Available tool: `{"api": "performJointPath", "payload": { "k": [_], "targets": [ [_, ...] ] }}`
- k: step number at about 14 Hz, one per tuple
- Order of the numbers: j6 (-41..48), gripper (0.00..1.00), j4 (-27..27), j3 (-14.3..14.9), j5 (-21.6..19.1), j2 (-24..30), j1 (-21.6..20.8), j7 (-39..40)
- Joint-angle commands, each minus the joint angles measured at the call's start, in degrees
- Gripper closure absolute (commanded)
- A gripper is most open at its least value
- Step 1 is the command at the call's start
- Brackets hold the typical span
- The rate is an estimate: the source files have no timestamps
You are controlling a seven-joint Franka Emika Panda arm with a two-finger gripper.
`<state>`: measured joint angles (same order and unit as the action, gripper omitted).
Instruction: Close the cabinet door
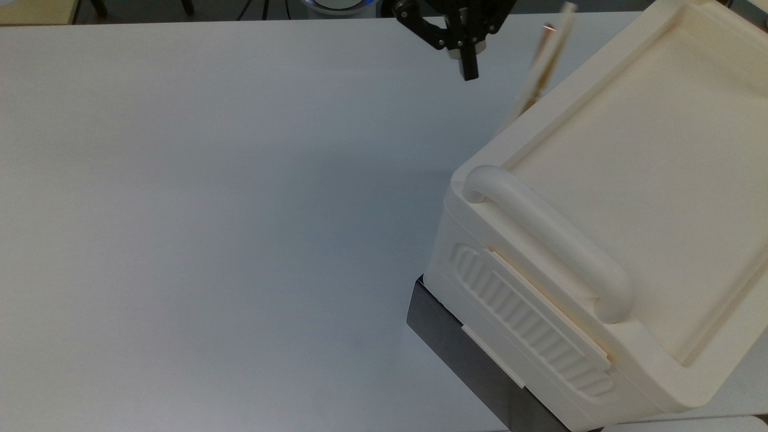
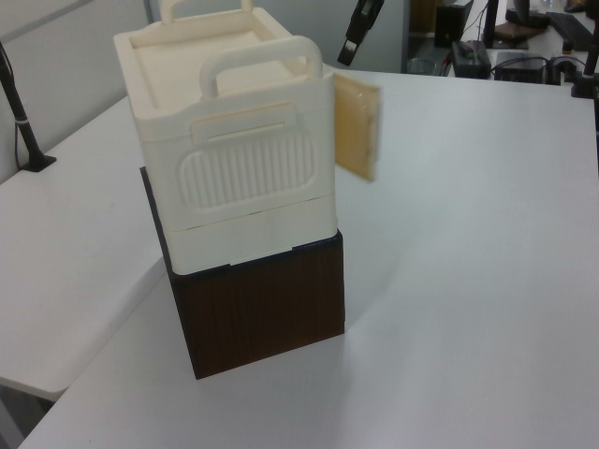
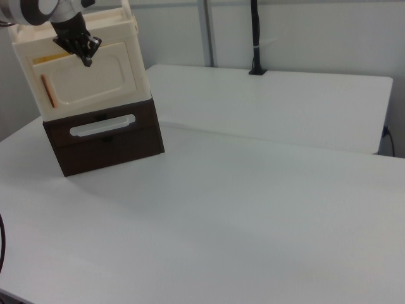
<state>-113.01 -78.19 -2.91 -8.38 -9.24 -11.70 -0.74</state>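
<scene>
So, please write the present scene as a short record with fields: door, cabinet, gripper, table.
door: flat cream plastic cabinet door with copper-orange strip handle, partly open, blurred
cabinet: large cream plastic cabinet with thick bar handle, standing on a dark brown base
gripper: black two-finger gripper, apart from the door
table: white table
</scene>
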Motion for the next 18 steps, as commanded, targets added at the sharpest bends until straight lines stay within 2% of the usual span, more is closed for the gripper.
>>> {"api": "performJointPath", "payload": {
  "k": [1, 4, 7, 10, 11, 12, 16, 18],
  "targets": [
    [-0.1, 1.0, -0.92, 0.71, -1.55, 0.45, -3.24, -0.23],
    [-6.32, 1.0, -1.44, 0.71, -1.82, -0.77, -5.25, -0.31],
    [-9.59, 1.0, -1.62, 0.71, -1.47, -2.01, -5.53, 0.39],
    [-8.72, 1.0, -2.05, 1.06, -0.94, -1.66, -4.91, 0.39],
    [-7.07, 1.0, -3.71, 1.58, -0.59, -1.05, -4.74, 0.3],
    [-5.05, 1.0, -3.9, 1.76, 0.37, -0.78, -4.13, 0.3],
    [5.67, 1.0, -4.95, 2.55, 9.42, -0.25, -0.53, -0.14],
    [9.19, 1.0, -5.83, 3.08, 11.18, 0.62, 1.32, -0.22]
  ]
}}
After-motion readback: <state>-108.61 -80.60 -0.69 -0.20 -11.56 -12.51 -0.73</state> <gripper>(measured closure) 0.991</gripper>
